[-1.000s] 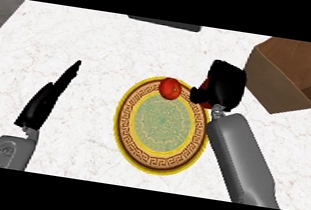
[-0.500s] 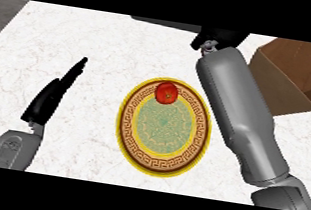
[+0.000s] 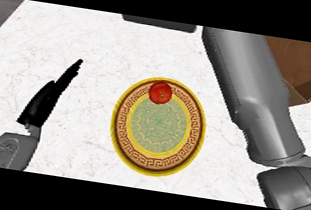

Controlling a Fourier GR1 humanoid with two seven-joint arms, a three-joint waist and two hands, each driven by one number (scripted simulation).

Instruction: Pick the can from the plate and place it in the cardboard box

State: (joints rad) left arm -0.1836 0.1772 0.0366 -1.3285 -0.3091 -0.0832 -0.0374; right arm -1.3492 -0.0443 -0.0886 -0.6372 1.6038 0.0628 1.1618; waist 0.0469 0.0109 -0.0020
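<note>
At the lower left of the frame the left robot hand (image 3: 47, 101) rests over the bench (image 3: 63, 42), fingers straight and together, pointing toward the upper part of the frame, holding nothing. At the lower right the grey right forearm (image 3: 262, 113) comes in and runs up to the top edge of the frame; its robot hand is out of view there, so I cannot tell whether it is open or closed, or whether it carries anything.

In the middle lies the plate (image 3: 159, 126), yellow-rimmed with a brown key-pattern band and a green patterned centre. A fruit (image 3: 161, 93), seen as a small red round thing, sits on the plate's upper rim. Farther off, in the upper right, stands the cardboard box (image 3: 309, 69), open and partly hidden behind the forearm. A dark object (image 3: 159, 23) lies at the top edge.

The risk, as I judge it: the right arm reaches beyond the fruit and lies close to the box, so on its way to the box it could knock it.

No brand, label or writing can be read on anything.
</note>
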